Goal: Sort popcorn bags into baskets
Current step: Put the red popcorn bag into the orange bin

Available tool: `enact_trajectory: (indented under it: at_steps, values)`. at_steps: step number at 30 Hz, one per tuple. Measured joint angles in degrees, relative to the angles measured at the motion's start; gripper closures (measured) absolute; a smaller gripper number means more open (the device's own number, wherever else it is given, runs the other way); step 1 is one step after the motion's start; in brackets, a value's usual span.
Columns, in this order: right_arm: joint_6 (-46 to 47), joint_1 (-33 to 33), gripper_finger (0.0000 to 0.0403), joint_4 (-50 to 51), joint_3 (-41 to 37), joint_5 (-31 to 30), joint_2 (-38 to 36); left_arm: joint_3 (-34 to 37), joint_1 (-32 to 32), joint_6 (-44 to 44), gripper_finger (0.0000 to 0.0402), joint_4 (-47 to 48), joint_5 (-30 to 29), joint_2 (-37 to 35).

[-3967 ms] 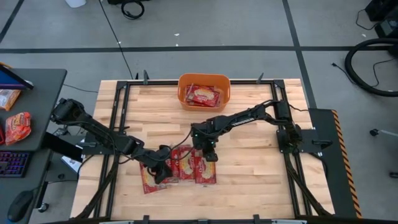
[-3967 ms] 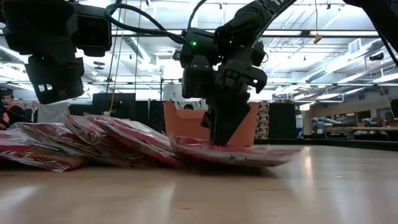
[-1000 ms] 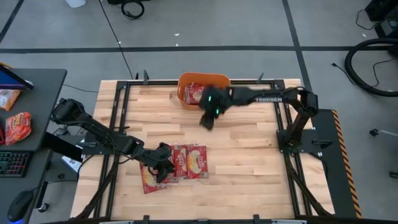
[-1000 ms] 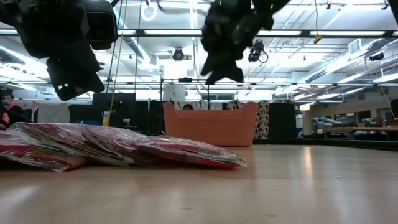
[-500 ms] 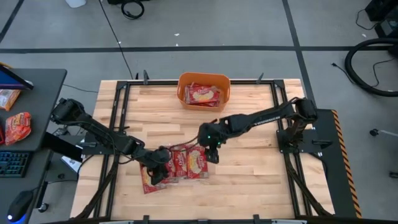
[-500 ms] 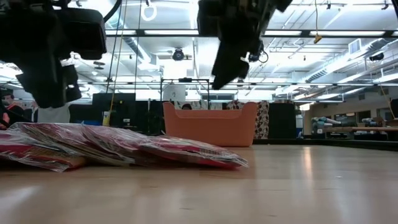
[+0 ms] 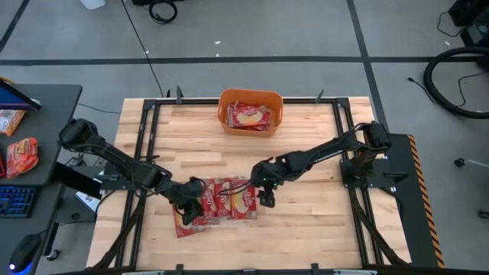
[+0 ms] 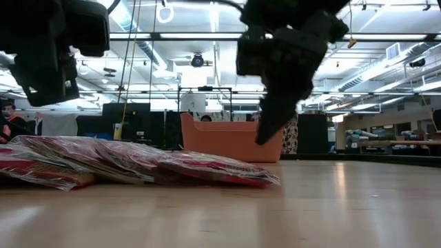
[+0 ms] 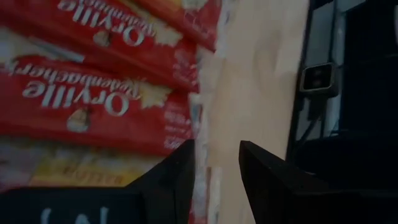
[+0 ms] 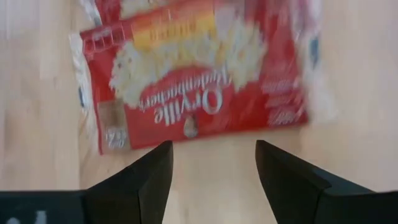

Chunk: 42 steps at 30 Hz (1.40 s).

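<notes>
- Right gripper (image 7: pixel 267 198), high view: centre of the frame, just below the middle, over bare wood at the right edge of a row of popcorn bags (image 7: pixel 243 198); fingers apart, nothing between them. Left gripper (image 7: pixel 191 205), lower left of centre, sits over the left end of the same row. Orange basket (image 7: pixel 227 121), upper centre, against the far edge of the table (image 7: pixel 313 214), holds more red bags (image 7: pixel 250 115). A side desk (image 7: pixel 46 114) at the far left edge carries an orange-red snack packet (image 7: pixel 21 156).
- Low view: the bags (image 8: pixel 207 167) lie overlapped on the tabletop across the left half of the frame. The right gripper (image 8: pixel 265 134) hangs upper centre, tips pointing down, clear of the bags and in front of the basket (image 8: pixel 227 141) at mid-frame. The left arm's dark body fills the upper left corner; its fingers cannot be made out here.
- Left wrist view: two dark fingers (image 9: pixel 180 177) at the bottom, a gap between them, empty; red bags (image 9: pixel 106 106) fill the left of the frame, bare wood to the right.
- Right wrist view: two dark fingers (image 10: pixel 155 174) at the bottom, spread wide, holding nothing; one bag (image 10: pixel 199 93) lies flat across the upper frame, wood beneath the fingers.
</notes>
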State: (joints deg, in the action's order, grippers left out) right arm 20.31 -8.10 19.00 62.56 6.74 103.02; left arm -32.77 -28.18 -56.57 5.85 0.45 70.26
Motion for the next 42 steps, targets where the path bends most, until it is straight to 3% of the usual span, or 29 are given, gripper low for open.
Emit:
enact_trajectory:
  at_steps: [3,10,17,24,29,32,38,42]
  values:
    - [4.1,0.3,0.0171,-3.8,-2.9,1.4,0.0,0.0,-0.4,-0.3,0.0271,-0.3,-1.0,0.8]
    - [9.0,0.3,0.0174,-9.5,-7.0,2.2,0.0,0.0,-1.0,-0.1,0.0271,-0.9,-9.5,5.3]
    - [11.7,0.9,0.0174,-16.1,-7.3,7.3,4.5,0.0,-0.2,-0.3,0.0271,-4.7,-10.5,11.4]
    - [10.4,0.8,0.0172,-18.4,-4.5,8.4,7.3,-0.1,-0.2,-2.4,0.0271,-6.0,-10.8,13.3]
    - [11.5,1.3,0.0176,-29.3,-4.6,11.9,7.9,-0.1,-0.2,-2.6,0.0271,-5.9,-11.3,13.3]
    - [13.3,1.7,0.0181,-33.2,-4.5,10.0,7.6,-0.1,-0.2,-3.4,0.0271,-6.0,-11.2,13.3]
    - [13.3,1.9,0.0192,-29.8,-4.6,8.7,7.6,0.0,-0.2,-4.0,0.0271,-8.9,-11.0,13.4]
    - [15.0,2.2,0.0199,-25.2,-3.9,14.8,6.6,0.1,-0.2,-4.0,0.0271,-8.7,-9.7,13.4]
